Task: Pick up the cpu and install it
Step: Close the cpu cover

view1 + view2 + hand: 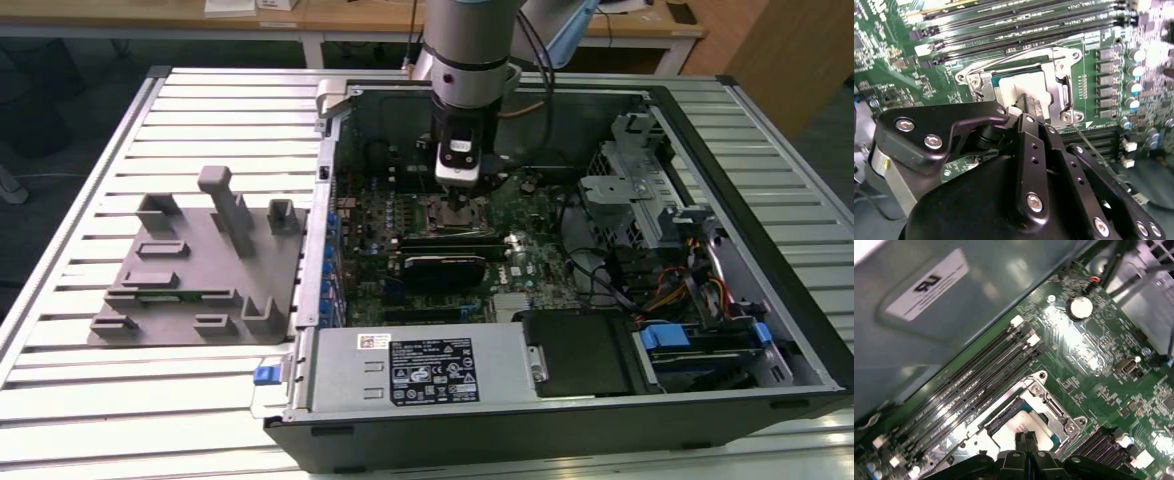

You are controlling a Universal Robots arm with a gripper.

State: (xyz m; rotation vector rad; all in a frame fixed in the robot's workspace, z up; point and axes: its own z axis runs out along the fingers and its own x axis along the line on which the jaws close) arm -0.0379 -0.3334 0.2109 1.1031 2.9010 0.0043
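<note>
The cpu, a flat square chip with a silvery-white top, lies inside the metal-framed socket on the green motherboard. My gripper stands straight down over it, inside the open computer case. Its two black fingertips are pressed together with nothing between them. They sit at the chip's top surface, near its middle; I cannot tell if they touch it. The socket's frame stands open around the chip.
Long memory slots run beside the socket. A grey fixture sits on the slatted table at the exterior view's left. The labelled power supply, a drive cage and loose cables crowd the case.
</note>
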